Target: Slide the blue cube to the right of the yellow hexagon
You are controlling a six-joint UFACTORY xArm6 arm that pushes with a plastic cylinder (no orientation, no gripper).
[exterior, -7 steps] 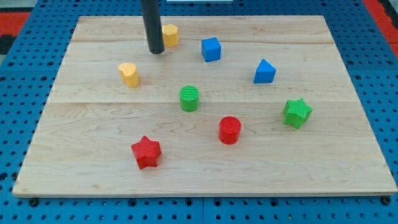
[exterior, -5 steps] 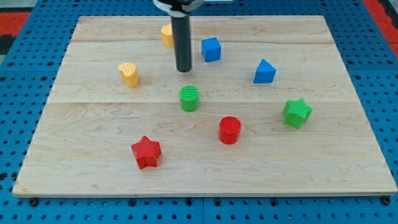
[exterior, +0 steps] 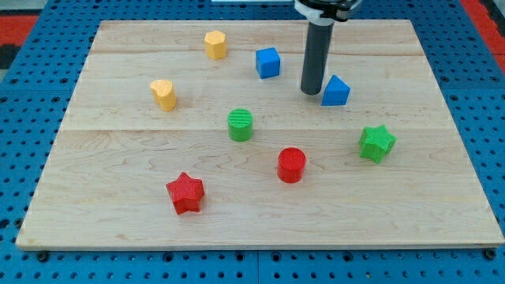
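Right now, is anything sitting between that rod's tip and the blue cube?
Nothing visible. My tip sits right of the blue cube, slightly lower, with bare board between them. The blue triangular block is on the tip's other side.

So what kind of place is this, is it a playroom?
More likely a robot lab bench than a playroom. A wooden board lies on a blue pegboard table, small blocks like the blue cube and the yellow hexagon sit on it, and my tip rests beside a blue block.

Pale wooden board (exterior: 442, 197) on blue pegboard (exterior: 24, 150) — red patches (exterior: 17, 24) at corners.
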